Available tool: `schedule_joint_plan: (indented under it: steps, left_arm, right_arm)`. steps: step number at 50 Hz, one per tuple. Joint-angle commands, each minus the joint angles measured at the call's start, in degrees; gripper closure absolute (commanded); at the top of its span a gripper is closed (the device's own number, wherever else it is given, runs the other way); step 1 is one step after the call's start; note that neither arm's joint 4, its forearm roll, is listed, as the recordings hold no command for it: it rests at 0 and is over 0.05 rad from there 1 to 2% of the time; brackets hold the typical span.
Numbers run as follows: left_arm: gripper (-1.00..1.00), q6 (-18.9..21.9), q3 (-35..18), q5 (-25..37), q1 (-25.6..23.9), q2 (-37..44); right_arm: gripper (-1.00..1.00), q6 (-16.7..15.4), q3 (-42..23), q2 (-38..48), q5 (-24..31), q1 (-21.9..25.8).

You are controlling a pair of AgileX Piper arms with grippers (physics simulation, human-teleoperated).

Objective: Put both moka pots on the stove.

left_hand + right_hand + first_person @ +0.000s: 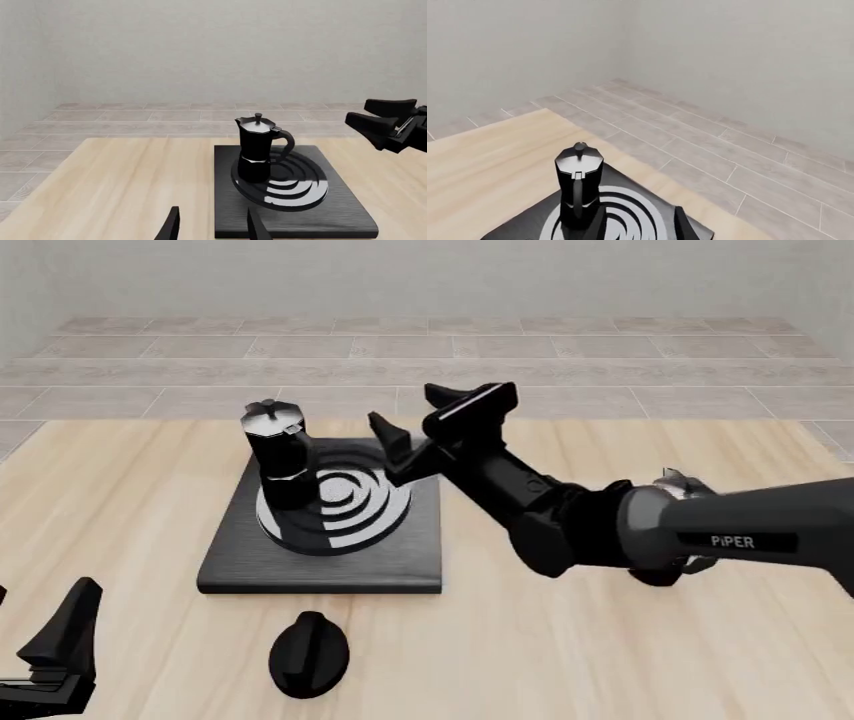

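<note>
One moka pot stands upright on the left part of the stove's ring burner; it also shows in the left wrist view and the right wrist view. The stove lies left of the table's middle. My right gripper is open and empty, above the stove's far right side, just right of the pot. A grey lid peeks out behind my right arm; it seems to be the second moka pot, mostly hidden. My left gripper is open and empty at the near left edge.
A black oval knob lies on the table in front of the stove. The stove shows in the left wrist view, with my right gripper beyond its far side. The light wooden table stretches right of the stove.
</note>
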Motion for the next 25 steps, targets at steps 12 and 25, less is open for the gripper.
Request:
schedule_joint_plan:
  steps: [12,25]
  left_arm:
    - [-1.00,0.0,0.0,0.0,0.0,0.0]
    - [-1.00,0.0,0.0,0.0,0.0,0.0]
  right_arm:
    - [-1.00,0.6,10.1,-10.2,-0.7,-2.2]
    - [-1.00,-0.9,15.4,-19.7,2.9,-2.9]
